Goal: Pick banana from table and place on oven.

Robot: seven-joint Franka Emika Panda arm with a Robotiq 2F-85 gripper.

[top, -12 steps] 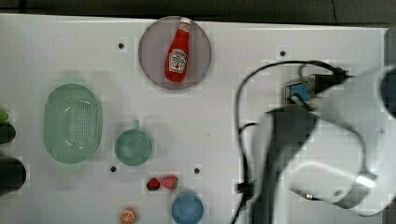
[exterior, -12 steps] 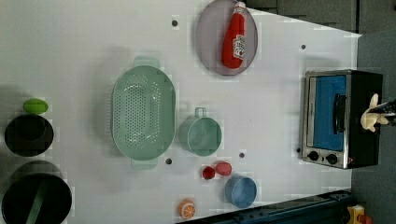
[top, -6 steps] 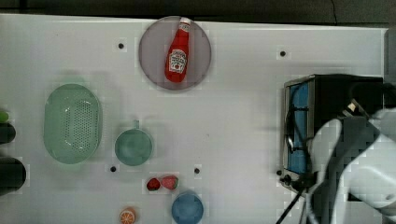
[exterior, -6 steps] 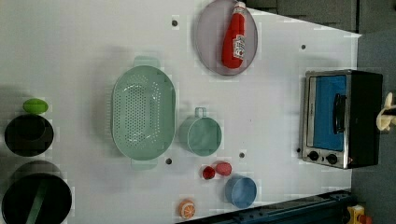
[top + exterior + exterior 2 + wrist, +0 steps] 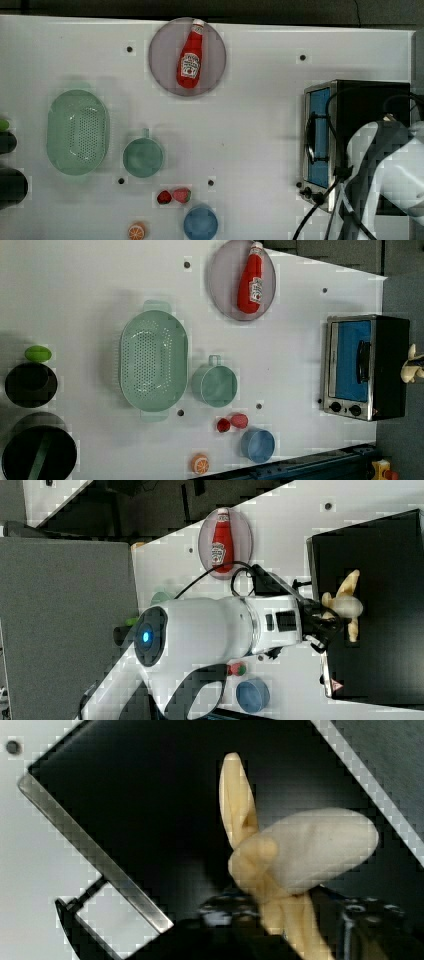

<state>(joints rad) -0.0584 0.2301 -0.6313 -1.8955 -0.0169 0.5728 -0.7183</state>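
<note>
One peeled banana [image 5: 344,606] lies on the oven [image 5: 385,570] between the fingers of the hand [image 5: 327,622], which is partly open, though whether its spread is changing I cannot tell.

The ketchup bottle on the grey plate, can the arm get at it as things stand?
Probably yes. The ketchup bottle lies alone on its plate with bare table between it and the oven. But the gripper is at the peeled banana on the oven top, and must leave it first.

Matt black oven [image 5: 380,600] top with brushed silver metal frame, blue-tinted glass door, smooth white desk [image 5: 260,125], waxy pale banana [image 5: 305,855], glossy white plastic arm [image 5: 210,630]
</note>
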